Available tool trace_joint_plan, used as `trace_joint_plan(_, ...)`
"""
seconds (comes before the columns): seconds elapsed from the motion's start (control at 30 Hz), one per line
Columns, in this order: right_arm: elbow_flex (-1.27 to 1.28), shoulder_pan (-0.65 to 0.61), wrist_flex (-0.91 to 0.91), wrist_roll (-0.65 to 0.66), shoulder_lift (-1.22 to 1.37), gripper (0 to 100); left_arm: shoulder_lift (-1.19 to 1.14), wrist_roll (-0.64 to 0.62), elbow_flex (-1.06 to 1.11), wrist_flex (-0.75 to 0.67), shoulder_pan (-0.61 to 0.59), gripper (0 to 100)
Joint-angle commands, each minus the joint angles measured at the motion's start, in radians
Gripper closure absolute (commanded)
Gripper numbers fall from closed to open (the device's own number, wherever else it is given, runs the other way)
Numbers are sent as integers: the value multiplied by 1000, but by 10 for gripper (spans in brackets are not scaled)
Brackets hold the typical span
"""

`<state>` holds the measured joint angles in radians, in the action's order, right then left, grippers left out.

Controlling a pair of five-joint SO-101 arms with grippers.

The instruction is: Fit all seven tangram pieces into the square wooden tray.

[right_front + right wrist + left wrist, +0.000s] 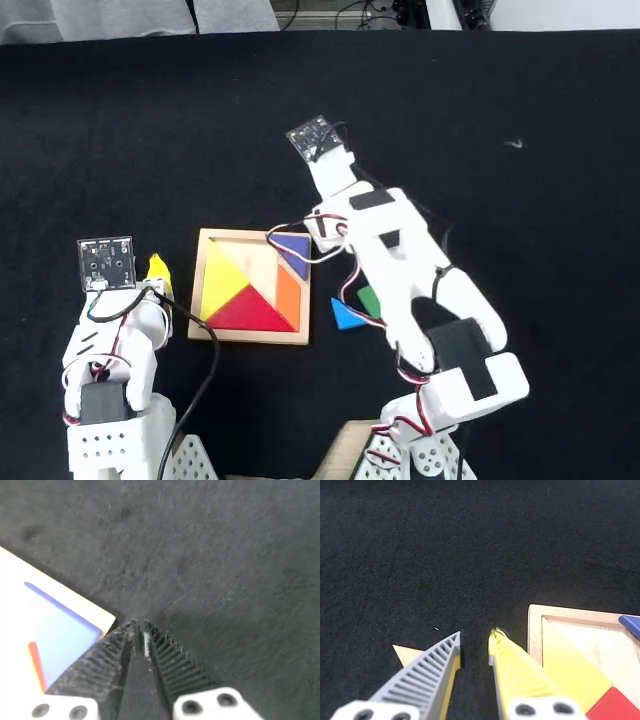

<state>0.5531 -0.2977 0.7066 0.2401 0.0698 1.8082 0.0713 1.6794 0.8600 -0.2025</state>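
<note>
Black-clothed bench (120, 130); wooden tray (203, 290) shows 4 pieces; blue triangle (345, 316) and green piece (369, 298) lie just beside it; left gripper (475, 637) fingers apart by tray's corner; right gripper (137, 626) fingers together.

Table covering: black felt-like cloth (540, 230), matte, spread over the whole work surface up to its far edge. One small pale speck (513, 143) lies on it toward the far right.
Beyond the far edge: pale grey draped fabric (100, 15) at the left, dark cables (345, 12) on a light surface at centre, and a white panel (443, 12) further right.
Near edge: corner of a tan wooden board (345, 455).
Light: even, with soft shadows.
</note>
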Motion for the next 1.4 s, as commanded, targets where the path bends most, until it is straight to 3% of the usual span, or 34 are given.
trace_joint_plan(0.0, -35, -55, 5, -2, -31, 987, 12, 0, 19, -25, 2, 898)
trace_joint_plan(0.37, -21, -87, 3, -2, -36, 987, 12, 0, 19, -25, 2, 898)
trace_joint_plan(0.6, -31, 11, 152, 9, -214, 987, 12, 0, 19, -25, 2, 898)
trace_joint_plan(0.73, 51, 6, 316, 161, -352, 986, 12, 0, 19, -25, 2, 898)
trace_joint_plan(0.87, 205, -43, 365, 290, -400, 982, 12, 0, 19, -25, 1, 898)
trace_joint_plan(0.93, 263, -60, 365, 322, -400, 970, 12, 0, 19, -25, 1, 898)
trace_joint_plan(1.1, 354, -71, 402, 385, -401, 828, 12, 0, 19, -21, 1, 898)
trace_joint_plan(1.37, 410, -157, 399, 446, -407, 839, 11, 0, 21, -20, 1, 898)
